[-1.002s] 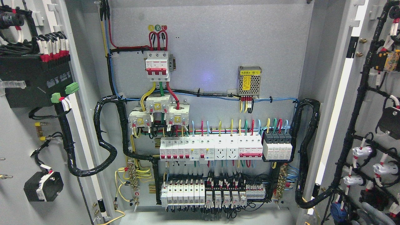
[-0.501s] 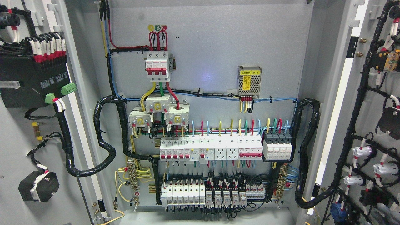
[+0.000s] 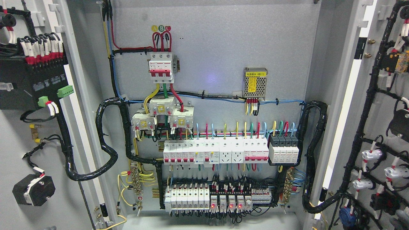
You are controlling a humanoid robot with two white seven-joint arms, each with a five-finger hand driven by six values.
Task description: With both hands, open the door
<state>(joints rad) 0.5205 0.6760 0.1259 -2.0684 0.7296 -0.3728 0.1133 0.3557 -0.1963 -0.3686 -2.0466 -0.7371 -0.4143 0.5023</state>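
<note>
L door [image 3: 19,153], R door [image 3: 383,127]: edge-cropped

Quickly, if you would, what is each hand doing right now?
Left hand: not in view, so its state cannot be told.
Right hand: by the right door; only its grey fingers show, at the bottom right corner.

A grey metal back panel [image 3: 217,48] is filling the middle of the view, catching even light with a faint bluish glow near its centre. Rows of white switches [image 3: 215,152] are sitting across it, black cable bundles [image 3: 108,150] are looping at both sides, and small red lights [image 3: 230,206] are glowing along the bottom row. A mesh-covered box [image 3: 255,82] is hanging higher up.
</note>
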